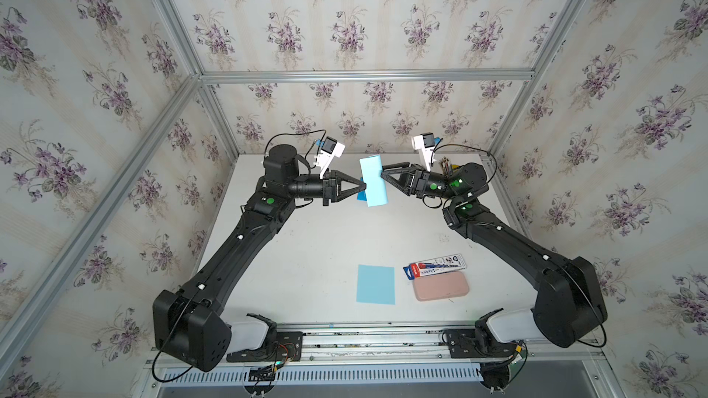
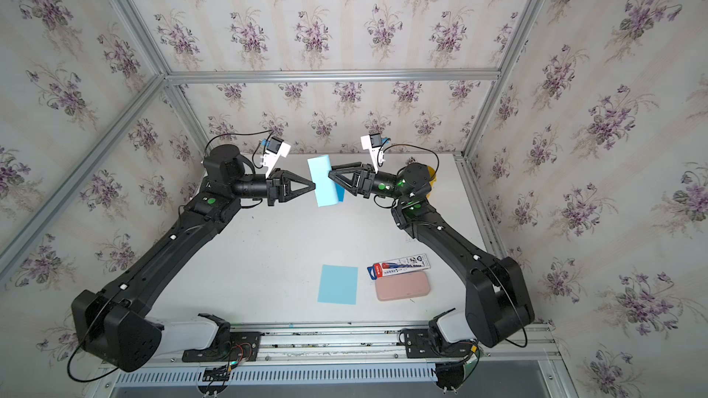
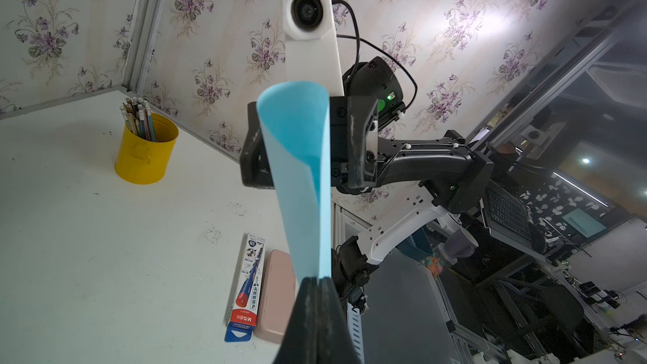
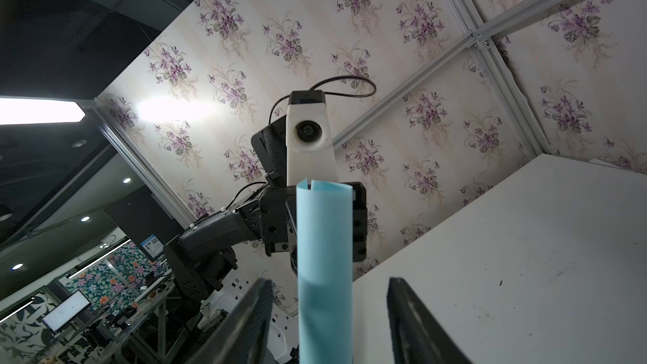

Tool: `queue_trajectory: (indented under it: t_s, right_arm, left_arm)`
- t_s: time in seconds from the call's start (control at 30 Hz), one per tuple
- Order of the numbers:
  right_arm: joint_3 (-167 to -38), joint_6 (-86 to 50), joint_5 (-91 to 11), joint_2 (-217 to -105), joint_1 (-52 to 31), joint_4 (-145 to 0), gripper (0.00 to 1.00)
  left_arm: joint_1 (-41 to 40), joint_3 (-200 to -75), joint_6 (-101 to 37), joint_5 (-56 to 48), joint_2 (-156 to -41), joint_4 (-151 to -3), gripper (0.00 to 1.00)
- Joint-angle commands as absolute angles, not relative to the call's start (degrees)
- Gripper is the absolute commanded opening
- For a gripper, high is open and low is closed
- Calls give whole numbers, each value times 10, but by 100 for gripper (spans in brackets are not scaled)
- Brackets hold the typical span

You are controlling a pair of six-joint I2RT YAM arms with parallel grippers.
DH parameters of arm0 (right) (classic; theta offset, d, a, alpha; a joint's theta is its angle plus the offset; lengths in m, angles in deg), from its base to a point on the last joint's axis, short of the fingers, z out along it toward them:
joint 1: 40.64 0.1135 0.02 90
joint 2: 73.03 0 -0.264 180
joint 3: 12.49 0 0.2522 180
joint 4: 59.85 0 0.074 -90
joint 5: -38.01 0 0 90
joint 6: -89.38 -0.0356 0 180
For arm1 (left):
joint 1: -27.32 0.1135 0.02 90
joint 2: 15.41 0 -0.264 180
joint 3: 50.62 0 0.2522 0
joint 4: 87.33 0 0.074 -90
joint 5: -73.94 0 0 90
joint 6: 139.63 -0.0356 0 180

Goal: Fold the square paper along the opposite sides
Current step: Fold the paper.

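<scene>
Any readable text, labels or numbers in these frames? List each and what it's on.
"2B": round badge at one end of the pencil box, beside the pink case.
Rest of the box's print, Chinese characters and a logo: too small to read.
Held paper, flat paper, yellow tin: no text visible.

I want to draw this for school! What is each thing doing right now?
held blue paper: bent over double, off the table.
left pincer: shut on its edges.
right pincer: open around it.
flat blue paper: unfolded, on table.
pink case: closed.
yellow cup: upright, holding pencils.
</scene>
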State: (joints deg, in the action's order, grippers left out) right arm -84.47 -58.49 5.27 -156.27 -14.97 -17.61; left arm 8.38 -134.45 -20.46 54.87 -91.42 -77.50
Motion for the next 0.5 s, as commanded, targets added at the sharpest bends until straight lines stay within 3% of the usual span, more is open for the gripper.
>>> queue_trajectory:
  t_s: [0.0, 0.17, 0.47]
  right_arm:
    - [-840, -735, 86, -1589, -150, 6, 60]
    - [-835, -809, 97, -1613, -147, 89, 61]
    - [-828, -726, 103, -1588, -127, -32, 69]
  left_arm:
    - [84, -1345, -213, 562, -910, -797, 0]
    - [84, -1348, -212, 563, -909, -795, 0]
    - [83, -1348, -215, 566, -907, -790, 0]
